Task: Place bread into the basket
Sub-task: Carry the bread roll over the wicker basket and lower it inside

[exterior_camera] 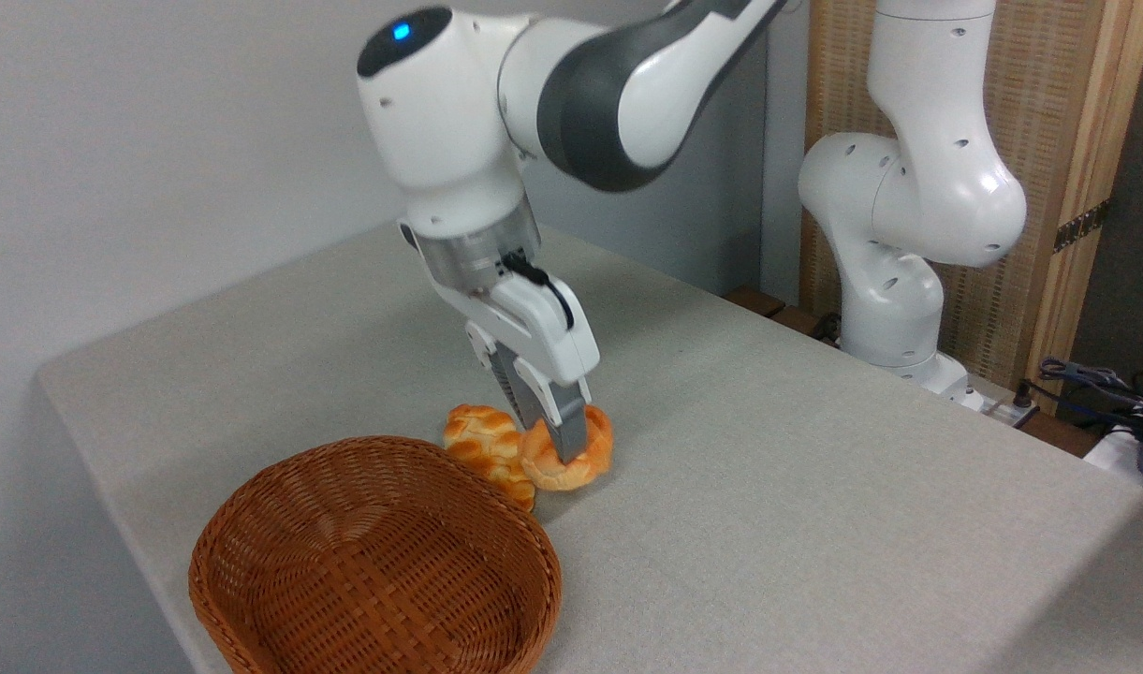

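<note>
The bread, a small round golden-orange knotted bun, is held a little above the table surface just right of a longer braided loaf. My gripper lifts it from above, and its grey fingers are shut on the bun's middle. The bun looks tilted, with its pale underside showing at the front. The wicker basket, oval and reddish-brown, stands empty at the near left, a short way in front of the bun.
A braided oval loaf lies between the bun and the basket's far rim. The arm's white base stands at the table's right back edge, with cables at the far right. The table's left edge runs close to the basket.
</note>
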Robot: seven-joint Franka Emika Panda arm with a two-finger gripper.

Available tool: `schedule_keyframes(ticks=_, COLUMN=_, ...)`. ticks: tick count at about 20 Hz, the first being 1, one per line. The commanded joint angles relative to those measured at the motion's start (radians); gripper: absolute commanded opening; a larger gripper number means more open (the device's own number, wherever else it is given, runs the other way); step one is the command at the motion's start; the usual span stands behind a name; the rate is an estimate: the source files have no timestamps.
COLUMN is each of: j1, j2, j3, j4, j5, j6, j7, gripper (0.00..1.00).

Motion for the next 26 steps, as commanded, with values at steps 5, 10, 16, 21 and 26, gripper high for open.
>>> schedule_keyframes(ticks=5, j1=-0.006, j2=0.001, j3=0.020, j4=0.131, j5=-0.058, j6=0.017, j7=0.023, gripper=0.48)
schedule_keyframes(ticks=10, j1=-0.006, j2=0.027, j3=0.021, j4=0.131, j5=-0.060, j6=0.215, j7=0.020, gripper=0.53)
schedule_keyframes(ticks=16, j1=-0.005, j2=0.099, j3=0.021, j4=0.130, j5=-0.052, j6=0.322, j7=0.020, gripper=1.00)
schedule_keyframes(ticks=21, j1=-0.005, j2=0.098, j3=0.021, j4=0.130, j5=-0.052, j6=0.324, j7=0.014, gripper=1.00)
schedule_keyframes(ticks=26, j1=-0.002, j2=0.090, j3=0.023, j4=0.130, j5=-0.055, j6=0.324, j7=0.012, gripper=1.00)
